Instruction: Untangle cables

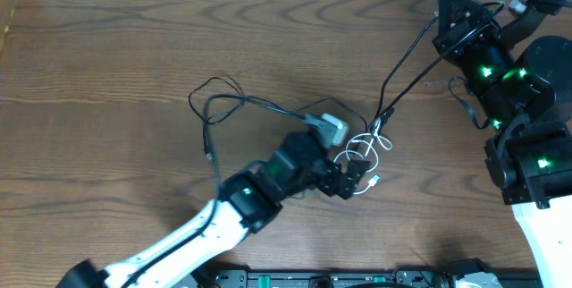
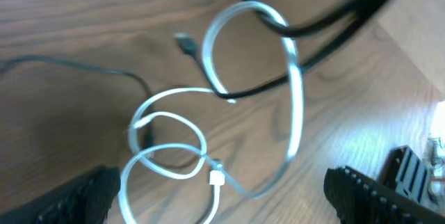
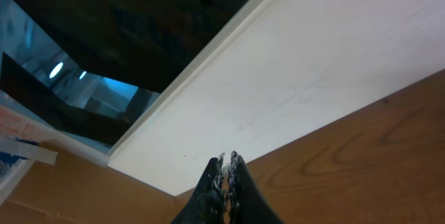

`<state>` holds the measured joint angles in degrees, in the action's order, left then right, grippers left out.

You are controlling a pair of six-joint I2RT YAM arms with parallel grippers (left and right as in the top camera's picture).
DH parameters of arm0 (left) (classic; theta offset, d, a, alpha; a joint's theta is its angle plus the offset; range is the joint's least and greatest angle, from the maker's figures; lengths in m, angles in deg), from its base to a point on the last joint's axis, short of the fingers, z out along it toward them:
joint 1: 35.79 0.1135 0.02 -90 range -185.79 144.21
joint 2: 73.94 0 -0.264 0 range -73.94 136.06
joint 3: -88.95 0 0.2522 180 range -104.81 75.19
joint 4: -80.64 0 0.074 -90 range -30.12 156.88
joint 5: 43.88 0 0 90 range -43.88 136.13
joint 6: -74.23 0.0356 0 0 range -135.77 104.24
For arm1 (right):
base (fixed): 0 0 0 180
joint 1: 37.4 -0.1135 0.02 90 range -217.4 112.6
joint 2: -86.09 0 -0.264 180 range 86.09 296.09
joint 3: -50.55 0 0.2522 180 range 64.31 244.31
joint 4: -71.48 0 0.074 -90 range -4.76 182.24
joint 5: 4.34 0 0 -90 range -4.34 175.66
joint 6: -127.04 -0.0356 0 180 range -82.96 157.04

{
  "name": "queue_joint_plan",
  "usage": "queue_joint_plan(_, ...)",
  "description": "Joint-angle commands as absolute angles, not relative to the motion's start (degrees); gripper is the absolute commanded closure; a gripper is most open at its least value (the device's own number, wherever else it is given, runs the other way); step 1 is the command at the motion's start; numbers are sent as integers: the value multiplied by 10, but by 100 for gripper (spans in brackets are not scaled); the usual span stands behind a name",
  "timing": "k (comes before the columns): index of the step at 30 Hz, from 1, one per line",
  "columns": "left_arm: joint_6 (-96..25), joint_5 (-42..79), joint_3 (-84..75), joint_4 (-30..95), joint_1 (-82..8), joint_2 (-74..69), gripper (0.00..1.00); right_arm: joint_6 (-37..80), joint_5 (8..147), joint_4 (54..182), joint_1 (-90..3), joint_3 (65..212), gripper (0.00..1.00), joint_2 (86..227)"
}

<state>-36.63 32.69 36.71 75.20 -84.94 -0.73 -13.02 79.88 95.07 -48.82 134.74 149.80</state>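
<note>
White cable: loose loops on table, just right of centre. Left wrist view shows black cable threading its top loop. Left hand at cable's 7 o'clock, fingers spread wide. Right hand, table's 1 o'clock: tips pinched together in wrist view.

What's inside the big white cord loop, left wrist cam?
A thin black cord crosses the thin white cord's loop, brown wooden table beneath. Which cord lies on top is too blurred to tell.

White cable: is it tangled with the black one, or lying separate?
Tangled. In the left wrist view the black cable threads through a big loop of the white cable.
</note>
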Motion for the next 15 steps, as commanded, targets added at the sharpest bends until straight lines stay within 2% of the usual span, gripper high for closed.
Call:
queue_joint_plan(1, -353, 320, 367, 782, -870, 15, 2, -135, 797, 954, -486, 1351, 99, 1494)
queue_joint_plan(4, -353, 324, 367, 802, -873, 30, 2, -135, 791, 956, -486, 1351, 99, 1494)
queue_joint_plan(7, -353, 353, 367, 803, -873, 38, 30, -135, 777, 956, -486, 1351, 99, 1494)
queue_joint_plan(9, -353, 365, 367, 806, -873, 41, 44, -135, 769, 957, -486, 1351, 99, 1494)
queue_joint_plan(10, -353, 368, 367, 808, -873, 41, 47, -135, 769, 958, -486, 1351, 99, 1494)
queue_joint_plan(15, -353, 368, 367, 834, -872, 41, 47, -135, 765, 969, -486, 1351, 99, 1494)
